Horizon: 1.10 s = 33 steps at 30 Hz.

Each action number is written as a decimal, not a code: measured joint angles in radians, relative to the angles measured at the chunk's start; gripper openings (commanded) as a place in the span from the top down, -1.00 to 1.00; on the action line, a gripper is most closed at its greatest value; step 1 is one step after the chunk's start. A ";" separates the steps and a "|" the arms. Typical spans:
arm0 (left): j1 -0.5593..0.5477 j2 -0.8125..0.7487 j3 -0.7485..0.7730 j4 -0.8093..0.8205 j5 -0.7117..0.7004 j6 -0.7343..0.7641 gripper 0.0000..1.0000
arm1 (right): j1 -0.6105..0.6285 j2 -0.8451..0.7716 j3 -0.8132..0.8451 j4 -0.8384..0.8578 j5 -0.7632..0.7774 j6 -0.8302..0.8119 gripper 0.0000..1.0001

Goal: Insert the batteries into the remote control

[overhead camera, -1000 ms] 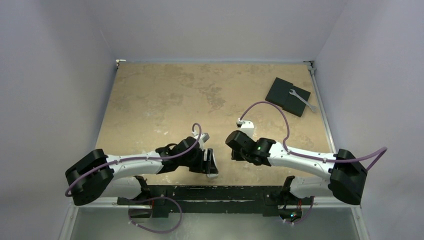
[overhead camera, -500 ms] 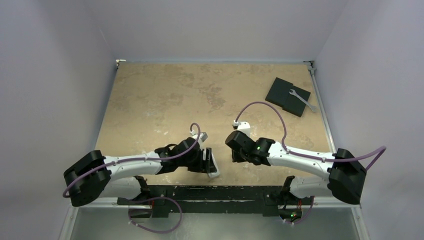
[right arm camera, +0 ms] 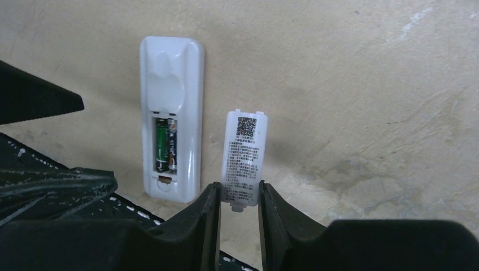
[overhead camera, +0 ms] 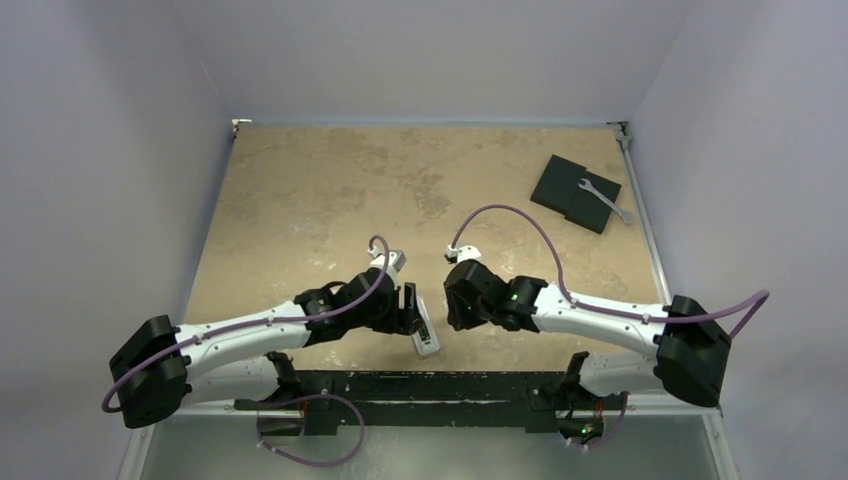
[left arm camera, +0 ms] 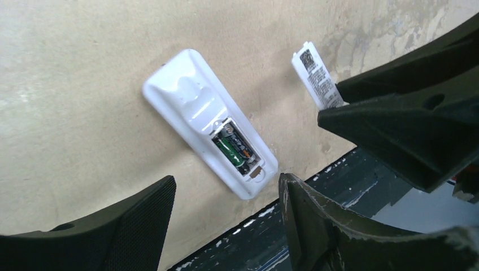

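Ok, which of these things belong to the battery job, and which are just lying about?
Job: remote; batteries in its open bay; cover, held by right pincer.
Lying about: black pads; wrench partly on them.

There were one remote control point(right arm camera: 171, 73), two batteries point(right arm camera: 162, 144) and one white battery cover point(right arm camera: 244, 155). Two black pads point(overhead camera: 562, 190) and one silver wrench point(overhead camera: 606, 201) lay at two o'clock on the surface point(overhead camera: 330, 190). The tools numbered two: the left tool point(overhead camera: 413, 313) and the right tool point(right arm camera: 238, 189).

The battery cover point(right arm camera: 244, 152) has its lower end hidden inside the right end effector point(right arm camera: 239, 192).
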 measured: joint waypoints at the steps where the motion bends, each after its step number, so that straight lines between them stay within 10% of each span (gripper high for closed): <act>1: 0.000 -0.008 0.003 -0.011 -0.010 0.004 -0.33 | 0.006 0.004 0.005 0.002 -0.007 -0.004 1.00; 33: 0.223 -0.214 0.234 -0.314 -0.087 0.203 -0.33 | 0.175 0.193 0.117 0.016 -0.013 0.047 1.00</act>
